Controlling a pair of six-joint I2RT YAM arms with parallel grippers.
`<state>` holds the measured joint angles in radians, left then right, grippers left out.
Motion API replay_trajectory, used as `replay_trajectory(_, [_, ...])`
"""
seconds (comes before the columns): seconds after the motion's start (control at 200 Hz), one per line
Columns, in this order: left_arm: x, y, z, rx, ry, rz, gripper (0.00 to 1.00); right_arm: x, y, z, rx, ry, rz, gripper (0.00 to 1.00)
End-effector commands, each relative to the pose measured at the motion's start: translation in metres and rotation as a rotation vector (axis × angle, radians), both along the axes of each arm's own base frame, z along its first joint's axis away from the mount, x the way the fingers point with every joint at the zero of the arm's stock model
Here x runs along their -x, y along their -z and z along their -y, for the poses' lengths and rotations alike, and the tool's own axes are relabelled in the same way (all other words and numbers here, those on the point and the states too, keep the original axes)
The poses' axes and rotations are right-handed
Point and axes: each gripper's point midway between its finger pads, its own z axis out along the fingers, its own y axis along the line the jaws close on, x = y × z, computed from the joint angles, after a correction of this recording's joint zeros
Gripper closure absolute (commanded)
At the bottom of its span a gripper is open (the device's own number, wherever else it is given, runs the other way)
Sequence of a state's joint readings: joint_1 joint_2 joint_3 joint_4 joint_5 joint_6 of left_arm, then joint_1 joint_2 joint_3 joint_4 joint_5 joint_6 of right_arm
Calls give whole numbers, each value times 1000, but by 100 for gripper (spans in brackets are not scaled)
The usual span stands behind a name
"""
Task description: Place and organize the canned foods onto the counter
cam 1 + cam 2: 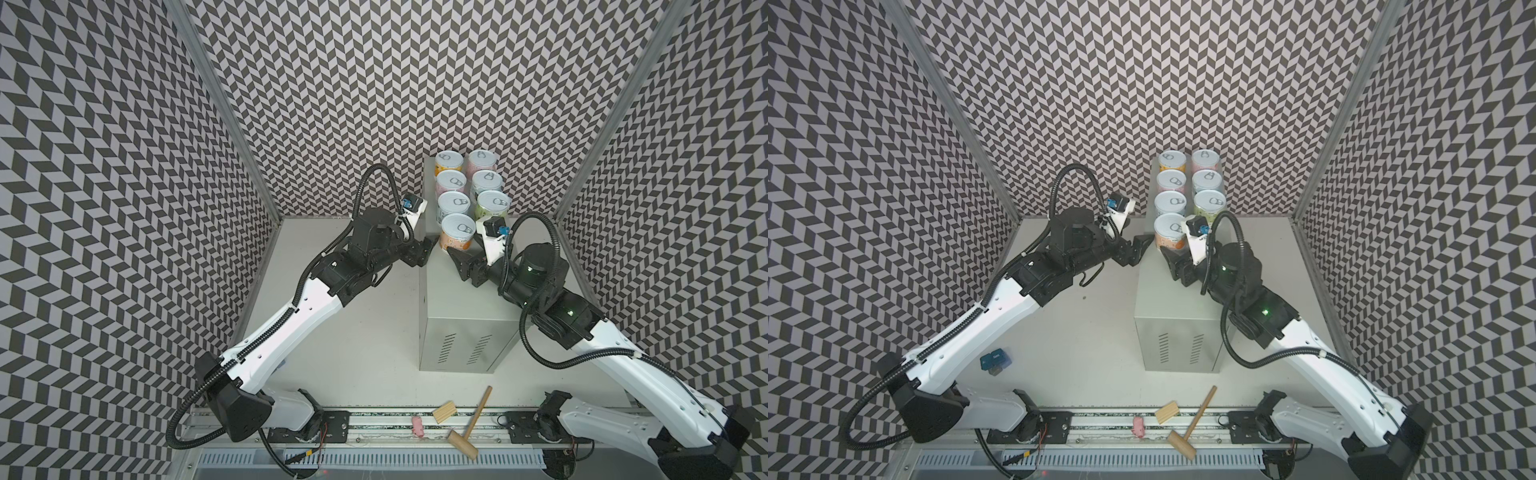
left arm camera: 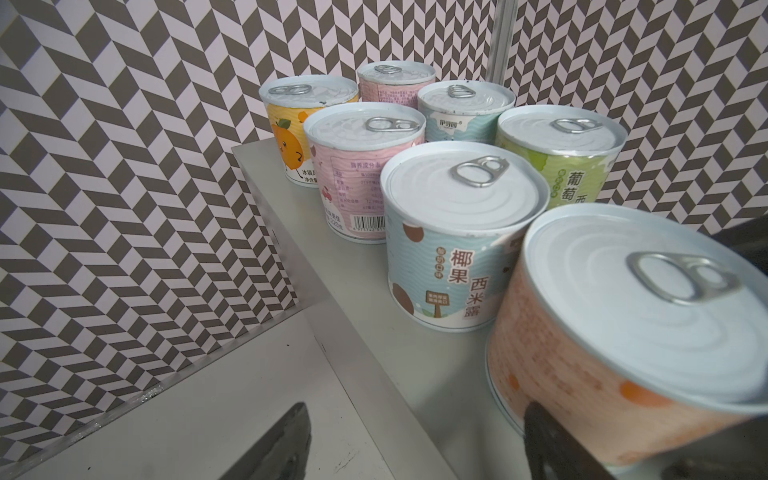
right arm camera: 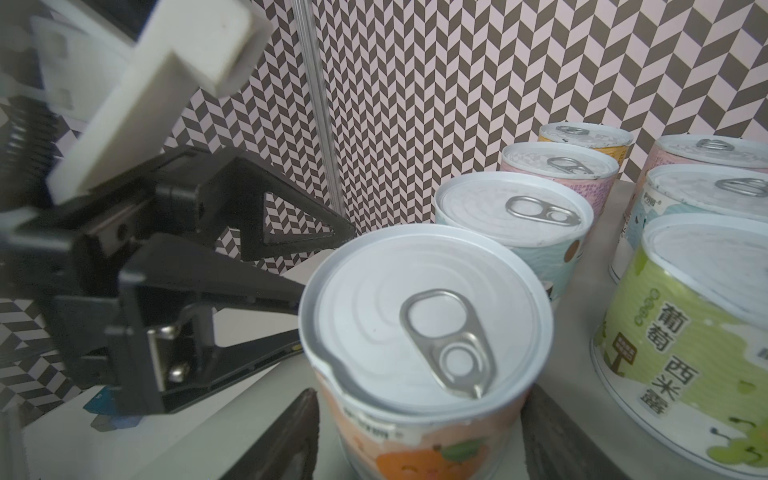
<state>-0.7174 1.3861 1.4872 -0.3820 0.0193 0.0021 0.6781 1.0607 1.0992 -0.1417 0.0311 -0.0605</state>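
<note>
Seven cans [image 1: 453,203] upright on cabinet [image 1: 444,299] top, toward its back end. Two tight rows: four on the left, three on the right. Orange can [image 1: 457,235] is frontmost in the left row. Right gripper [image 1: 462,250] straddles its lower half, jaws close on both sides; can't tell if they pinch it or only flank it. Left gripper [image 1: 424,249] sits just beside that can at the cabinet's left edge, jaws parted, holding nothing. Mallet [image 1: 471,424] and wood block [image 1: 444,411] lie at tabletop [image 1: 374,332] front edge, well apart from cabinet.
</note>
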Motion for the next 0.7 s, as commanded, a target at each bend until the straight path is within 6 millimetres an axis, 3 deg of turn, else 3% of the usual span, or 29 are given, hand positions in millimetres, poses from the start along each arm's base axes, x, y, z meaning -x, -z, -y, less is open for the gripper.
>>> replay_trajectory(0.0, [-1, -21, -4, 44, -11, 39, 19, 0, 2, -5, 9, -27, 8, 27])
replay_trajectory(0.696, [-1, -21, -6, 46, -16, 41, 18, -2, 2, -2, 7, -5, 5, 23])
